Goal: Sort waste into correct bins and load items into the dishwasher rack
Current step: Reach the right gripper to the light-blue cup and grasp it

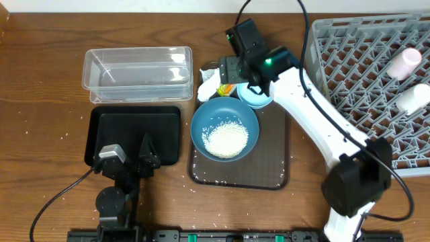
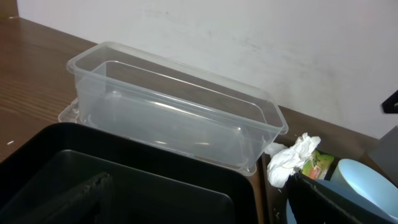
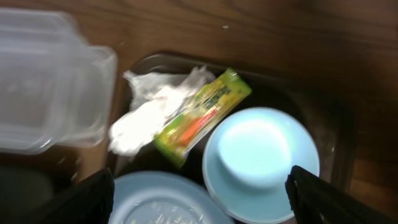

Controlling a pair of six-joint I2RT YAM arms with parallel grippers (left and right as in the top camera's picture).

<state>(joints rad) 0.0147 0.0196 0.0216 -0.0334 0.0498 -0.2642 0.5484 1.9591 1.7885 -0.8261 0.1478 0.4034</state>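
White tissue [image 3: 144, 113] and wrapper [image 3: 202, 112] lie beside light-blue bowl [image 3: 256, 155] beneath spread right gripper [image 3: 200, 177].

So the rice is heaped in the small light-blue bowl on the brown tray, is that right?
Not quite. The rice is heaped in the large dark-blue bowl on the brown tray, as the overhead view shows.
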